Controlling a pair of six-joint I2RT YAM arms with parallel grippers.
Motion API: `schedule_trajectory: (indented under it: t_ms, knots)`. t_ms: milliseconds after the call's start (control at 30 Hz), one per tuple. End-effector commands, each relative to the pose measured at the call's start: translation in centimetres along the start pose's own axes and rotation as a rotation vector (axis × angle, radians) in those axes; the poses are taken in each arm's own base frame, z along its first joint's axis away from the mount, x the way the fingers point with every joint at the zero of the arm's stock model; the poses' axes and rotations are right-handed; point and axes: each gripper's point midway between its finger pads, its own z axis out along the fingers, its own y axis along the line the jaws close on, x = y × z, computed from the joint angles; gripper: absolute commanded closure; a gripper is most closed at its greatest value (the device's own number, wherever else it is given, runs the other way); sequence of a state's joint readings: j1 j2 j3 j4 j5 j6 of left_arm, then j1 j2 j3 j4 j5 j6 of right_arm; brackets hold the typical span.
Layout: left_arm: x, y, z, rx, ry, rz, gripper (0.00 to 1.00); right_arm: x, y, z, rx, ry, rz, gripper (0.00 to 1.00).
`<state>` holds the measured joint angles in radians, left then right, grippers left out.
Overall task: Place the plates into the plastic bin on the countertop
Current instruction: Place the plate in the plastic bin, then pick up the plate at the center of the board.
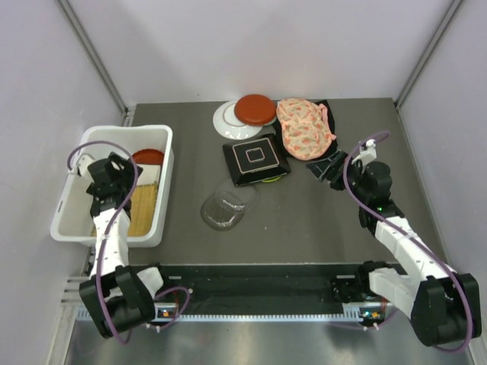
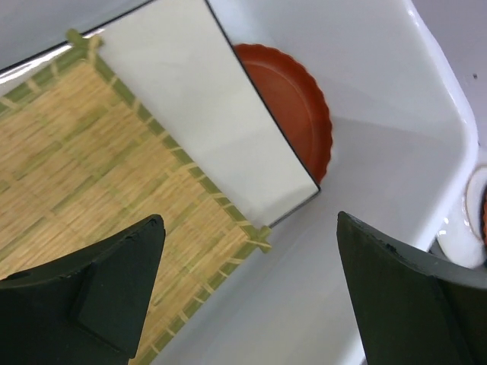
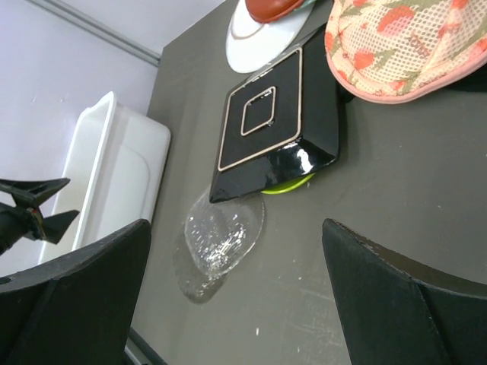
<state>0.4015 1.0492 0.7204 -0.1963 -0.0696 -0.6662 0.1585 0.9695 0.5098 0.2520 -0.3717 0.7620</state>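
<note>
The plastic bin (image 1: 161, 199), a white rounded tub, sits at the left of the countertop (image 1: 304, 220). The left gripper (image 2: 249, 220) hangs over it with its jaws spread wide and nothing between them. The left wrist view shows three plates inside: a yellow woven square plate (image 2: 68, 167), a white square plate (image 2: 205, 114) partly under it, and a red scalloped plate (image 2: 293, 106) partly under the white one. From overhead the white one barely shows.

Five plates lie outside: a clear glass plate (image 1: 224, 207), a black square plate (image 1: 256, 158) with a white outline, a lime plate (image 3: 289, 182) peeking from beneath it, clearest from the right wrist, and a red round plate (image 1: 255, 109) on a white round plate (image 1: 227, 118).

At the right, the right gripper (image 1: 323, 166) is also spread wide and empty, near the pink floral fabric (image 1: 304, 128).
</note>
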Motion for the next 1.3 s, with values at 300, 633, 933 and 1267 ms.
schedule_trajectory:
  t_ms: [300,633,933,1267]
  knots:
    - [-3.3,-16.0,-6.8,0.413,-0.086,0.284,0.01,4.2,2.6,2.8,-0.131,0.072,0.165,0.08]
    - [4.1,-20.3,-9.8,0.604,0.023,0.536,0.01,12.3,4.1,5.2,-0.114,0.143,0.321,0.12]
    - [4.4,-19.6,-11.0,0.655,-0.02,0.555,0.01,17.2,4.9,7.5,-0.147,0.198,0.459,0.18]
    - [3.5,-19.7,-12.3,0.681,-0.05,0.544,0.01,20.4,4.7,10.0,-0.104,0.233,0.523,0.21]
